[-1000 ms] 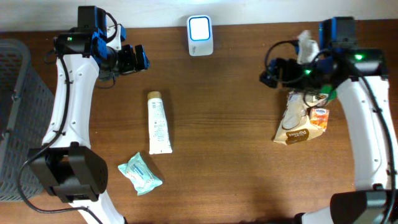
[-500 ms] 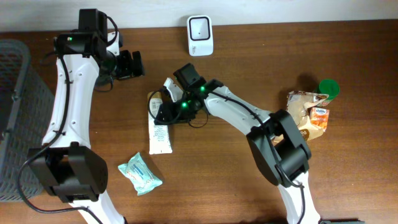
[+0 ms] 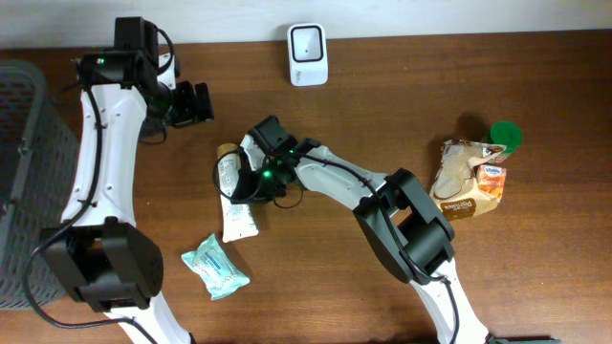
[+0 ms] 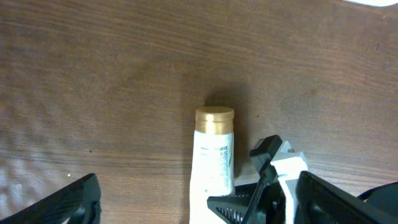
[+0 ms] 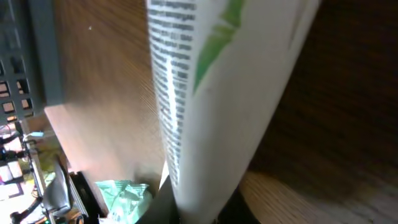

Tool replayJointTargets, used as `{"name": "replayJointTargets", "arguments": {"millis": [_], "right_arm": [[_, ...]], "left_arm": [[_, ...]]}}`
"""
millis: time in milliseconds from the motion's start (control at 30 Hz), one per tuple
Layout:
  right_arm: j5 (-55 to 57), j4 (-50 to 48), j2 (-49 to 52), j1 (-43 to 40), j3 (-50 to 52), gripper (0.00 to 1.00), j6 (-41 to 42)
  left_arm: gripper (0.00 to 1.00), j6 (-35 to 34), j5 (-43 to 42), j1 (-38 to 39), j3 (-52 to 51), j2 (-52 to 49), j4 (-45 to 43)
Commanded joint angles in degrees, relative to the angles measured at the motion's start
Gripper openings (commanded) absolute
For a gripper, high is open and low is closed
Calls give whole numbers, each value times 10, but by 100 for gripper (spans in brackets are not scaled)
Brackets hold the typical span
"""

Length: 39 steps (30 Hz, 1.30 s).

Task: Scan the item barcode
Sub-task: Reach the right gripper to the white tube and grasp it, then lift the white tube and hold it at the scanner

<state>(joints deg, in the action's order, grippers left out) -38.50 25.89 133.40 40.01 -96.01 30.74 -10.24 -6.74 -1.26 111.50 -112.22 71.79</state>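
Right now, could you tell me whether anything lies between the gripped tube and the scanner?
Nothing visible does: only bare table separates the tube in the right hand from the scanner; the left hand sits aside.

1. A dark brown wooden worktop (image 3: pixel 335 287) is filling nearly the whole overhead view, its grain running side to side.
2. A pale white strip (image 3: pixel 239 17) is running along the far edge; whether it is wall or board cannot be told.
3. A grey mesh basket (image 3: pixel 19 143) is standing at the left edge.
4. Light is falling from above, laying a pale sheen on the worktop in the left wrist view.
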Motion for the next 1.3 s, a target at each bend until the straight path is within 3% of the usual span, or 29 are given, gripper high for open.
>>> {"name": "replayJointTargets", "arguments": {"millis": [0,100,133,333,500,600,667,700,767,867,900,1000,1167,1267], "right_arm": [[8,13,27,-5,9,4,-5],[-66,43,6,-40,9,4,-68],[-66,81,-26,-57,9,4,-122],[-170,253,-320,-187,9,4,-315],[-237,313,-525,-293,9,4,-318],[-227,362,-565,-311,9,4,-318],[-216,364,-563,-310,9,4,-305],[-151,346,-558,-301,6,4,-242],[-101,352,-519,-267,-56,4,-229],[75,436,-353,-213,-316,4,-269],[205,432,-305,-193,-364,4,-281],[530,337,-189,-154,-374,4,-326],[678,166,-22,-152,-373,4,-466],[692,103,30,-152,-373,4,-533]], "left_arm": [[90,3,6,-2,-30,-3,-6],[90,3,6,-2,-30,-3,-6],[99,3,6,-2,-30,-3,-6],[99,3,6,-2,-30,-3,-5],[99,3,6,-2,-30,-3,-5],[99,3,6,-2,-30,-3,-5],[99,3,6,-2,-30,-3,-5],[99,3,6,-2,-30,-3,-6],[99,3,6,-2,-30,-3,-6],[99,3,6,-2,-30,-3,-5],[99,3,6,-2,-30,-3,-5],[99,3,6,-2,-30,-3,-6],[99,3,6,-2,-30,-3,-5],[99,3,6,-2,-30,-3,-6]]}}
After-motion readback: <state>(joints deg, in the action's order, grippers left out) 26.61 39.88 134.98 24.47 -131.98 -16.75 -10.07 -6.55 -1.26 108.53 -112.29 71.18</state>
